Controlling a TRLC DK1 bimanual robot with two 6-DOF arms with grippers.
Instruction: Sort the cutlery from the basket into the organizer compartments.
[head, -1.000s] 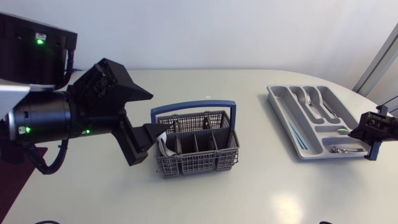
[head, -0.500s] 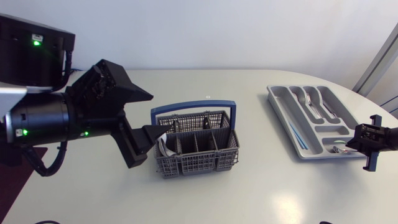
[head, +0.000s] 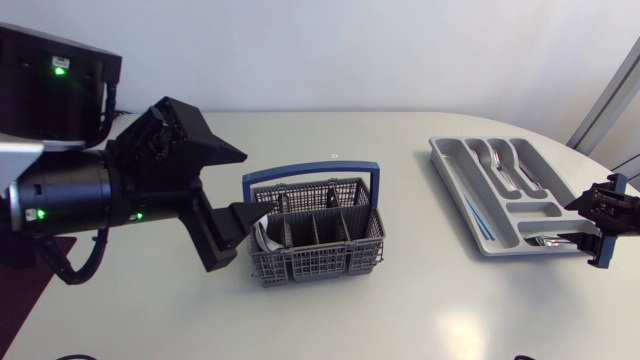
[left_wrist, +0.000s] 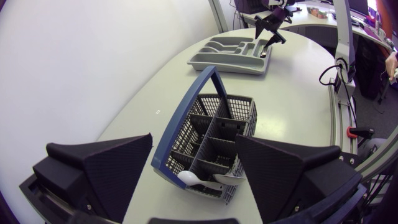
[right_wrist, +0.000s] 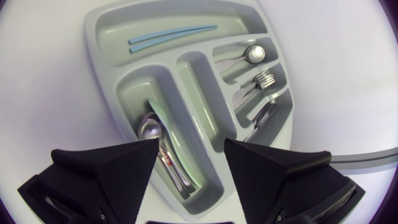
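The basket (head: 315, 232) sits at the middle of the worktop with a white spoon (left_wrist: 198, 180) in its 9 o'clock end cell; the organizer (right_wrist: 200, 87), holding metal cutlery (right_wrist: 255, 55), lies well apart at its 3 o'clock. The left claw (head: 250, 185) hangs at the basket's 9 o'clock end, spread wide and empty, and I judge it should drop straight onto the spoon, clear of the blue handle (head: 312, 170), pinching across the stem. The right claw (right_wrist: 191, 146) hovers spread and empty over the organizer's 6 o'clock end.

I am finding no text, label, number or sign that I can read on the basket (head: 310, 266) or the organizer (head: 441, 151). A tiny mark (head: 333, 155) is showing on the tabletop (head: 420, 300) at twelve o'clock from the basket, too small to read.
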